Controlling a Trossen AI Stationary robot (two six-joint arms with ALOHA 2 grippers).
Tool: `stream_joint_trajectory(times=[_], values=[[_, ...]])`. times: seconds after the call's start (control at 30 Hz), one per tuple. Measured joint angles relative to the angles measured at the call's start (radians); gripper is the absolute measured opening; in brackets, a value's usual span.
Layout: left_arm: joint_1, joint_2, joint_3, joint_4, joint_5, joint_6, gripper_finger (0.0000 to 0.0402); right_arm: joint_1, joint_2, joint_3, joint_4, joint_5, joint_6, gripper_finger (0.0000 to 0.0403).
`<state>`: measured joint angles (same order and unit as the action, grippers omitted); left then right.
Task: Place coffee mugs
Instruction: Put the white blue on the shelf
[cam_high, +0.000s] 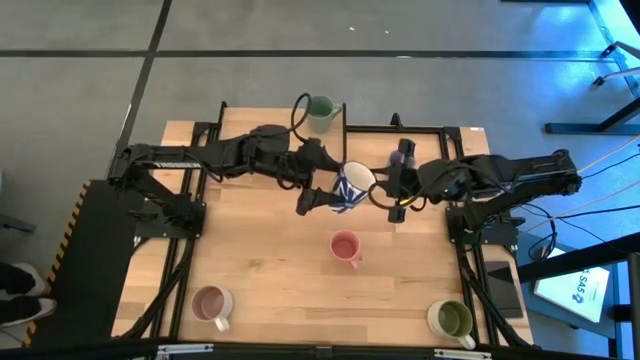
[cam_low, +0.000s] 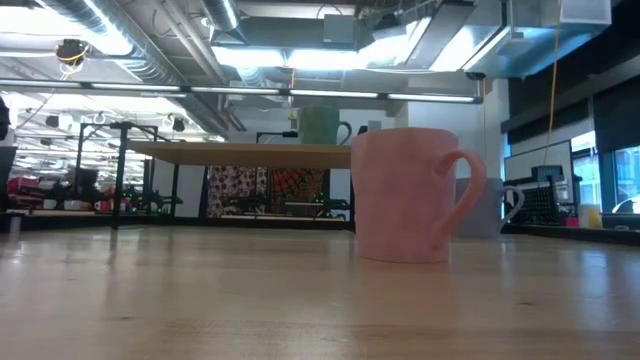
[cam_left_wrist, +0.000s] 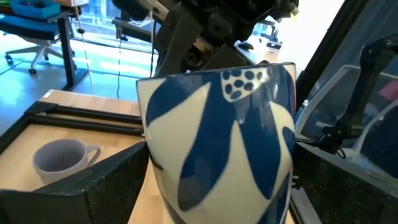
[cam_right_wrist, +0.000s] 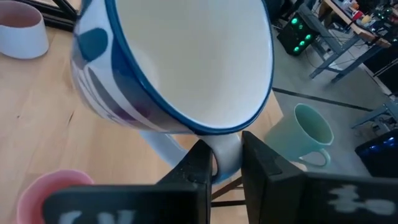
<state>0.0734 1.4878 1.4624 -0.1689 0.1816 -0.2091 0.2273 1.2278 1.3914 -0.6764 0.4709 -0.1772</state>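
Observation:
The white mug with blue pattern (cam_high: 352, 186) hangs in the air over the table's middle, tilted between both grippers. My left gripper (cam_high: 322, 198) is open around its body from the left, and my right gripper (cam_high: 380, 192) is shut on its handle from the right. The pink mug (cam_high: 345, 247) stands on its base nearer the front. The lavender mug (cam_left_wrist: 59, 158) stands toward the far right, and the green mug (cam_low: 320, 125) stands on a raised board at the far edge. The beige-pink mug (cam_high: 212, 304) and the cream mug (cam_high: 452, 320) stand at the near corners. My left gripper has the mug's patterned wall (cam_left_wrist: 211, 143) between its two wide-spread fingers (cam_left_wrist: 93, 183), coming level from the table's left. The mug is clear of the table. My right gripper pinches the mug's handle (cam_right_wrist: 227, 149) between its two fingers (cam_right_wrist: 199, 165), coming from the table's right. The mug's mouth (cam_right_wrist: 193, 56) faces this wrist camera, and the mug is tilted.
A black frame (cam_high: 345, 125) runs along the far side of the table. The pink mug (cam_low: 405, 195) stands almost under the held mug. Bare wood (cam_high: 260, 250) lies left of the pink mug and between the two near corner mugs.

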Motion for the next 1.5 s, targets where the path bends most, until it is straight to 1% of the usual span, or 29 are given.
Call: stream_joint_trajectory(times=[0.1, 0.43, 0.63, 0.8, 0.9, 1.07, 1.33, 1.5], values=[[0.0, 0.008, 0.001, 0.003, 0.008, -0.015, 0.0396, 0.0, 0.001, 0.0, 0.011, 0.007, -0.011, 0.0032], [-0.001, 0.013, 0.002, 0.002, 0.001, -0.024, 0.0395, 0.0, 0.0, -0.002, 0.013, 0.012, -0.029, 0.0032], [-0.002, 0.029, 0.002, 0.036, 0.003, -0.049, 0.0395, 0.0, -0.003, -0.002, 0.022, 0.02, -0.039, 0.0031], [-0.003, 0.062, 0.001, 0.063, 0.035, -0.075, 0.0395, -0.013, -0.003, -0.002, 0.023, 0.023, -0.063, 0.0025], [-0.004, 0.075, 0.0, 0.065, 0.031, -0.102, 0.0395, -0.015, -0.002, -0.002, 0.039, 0.03, -0.061, 0.0014], [-0.006, 0.086, -0.001, 0.077, 0.041, -0.108, 0.0395, -0.014, -0.001, -0.001, 0.045, 0.032, -0.058, 0.0012], [-0.006, 0.086, -0.001, 0.113, -0.014, -0.106, 0.0395, -0.014, 0.0, 0.0, 0.049, 0.051, -0.041, 0.0012], [-0.006, 0.086, -0.001, 0.112, -0.022, -0.107, 0.0395, -0.014, 0.0, 0.001, 0.025, 0.053, -0.007, 0.0007]])
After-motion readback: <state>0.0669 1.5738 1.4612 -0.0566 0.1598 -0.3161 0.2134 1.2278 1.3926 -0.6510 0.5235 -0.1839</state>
